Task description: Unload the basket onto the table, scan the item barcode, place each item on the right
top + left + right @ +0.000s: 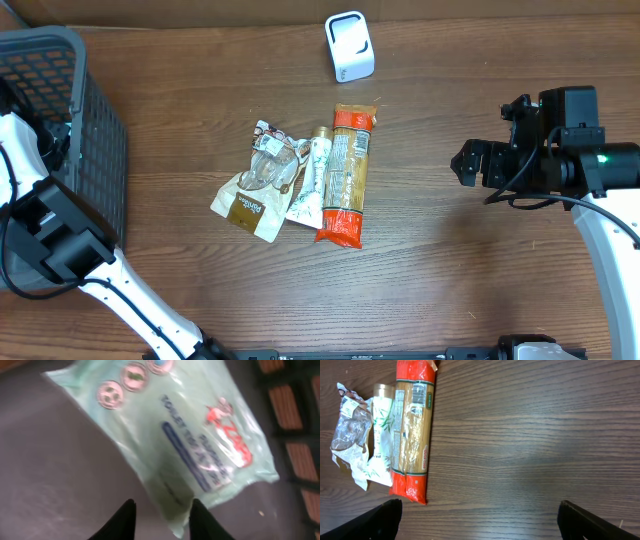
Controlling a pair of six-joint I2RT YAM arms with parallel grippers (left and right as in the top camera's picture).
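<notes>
From overhead, the basket (95,150) stands at the left edge of the worktop (430,270) with the left arm (55,240) reaching into it. The scanner (350,47) sits near the far edge and a pasta pack (345,175) lies mid-worktop. At the left wrist, the left tool (162,517) straddles a corner of the green packet (170,435) on the basket floor, fingers set narrow, though I cannot tell whether they grip it; this looks like the pick-up step, and next the packet must be lifted out with its barcode turned to the scanner. At the right wrist, the right tool (482,520) hangs spread wide and empty over bare worktop.
</notes>
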